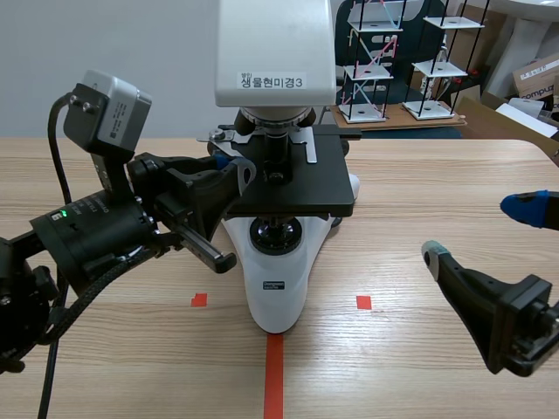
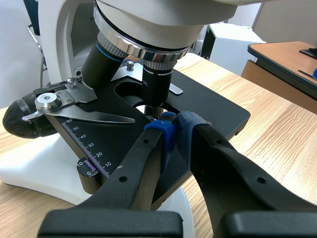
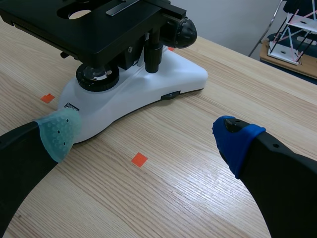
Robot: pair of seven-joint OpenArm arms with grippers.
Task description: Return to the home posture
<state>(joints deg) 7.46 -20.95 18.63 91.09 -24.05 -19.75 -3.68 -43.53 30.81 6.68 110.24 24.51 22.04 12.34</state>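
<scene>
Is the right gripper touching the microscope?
Apart. The scene view shows bare wooden table between the right gripper and the microscope.

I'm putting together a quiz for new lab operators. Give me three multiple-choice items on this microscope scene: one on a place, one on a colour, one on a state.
1. Where is the left gripper?
A. over the stage
B. flat on the table
C. by the shelves

2. What colour is the microscope base?
A. black
B. white
C. red

3. How does the right gripper stand?
A. shut on a slide
B. shut on nothing
C. open

Key: 1 A, the left wrist view shows it over the stage. 2 B, the base is white below the black stage. 3 C, its fingers stand wide apart with nothing held.
</scene>
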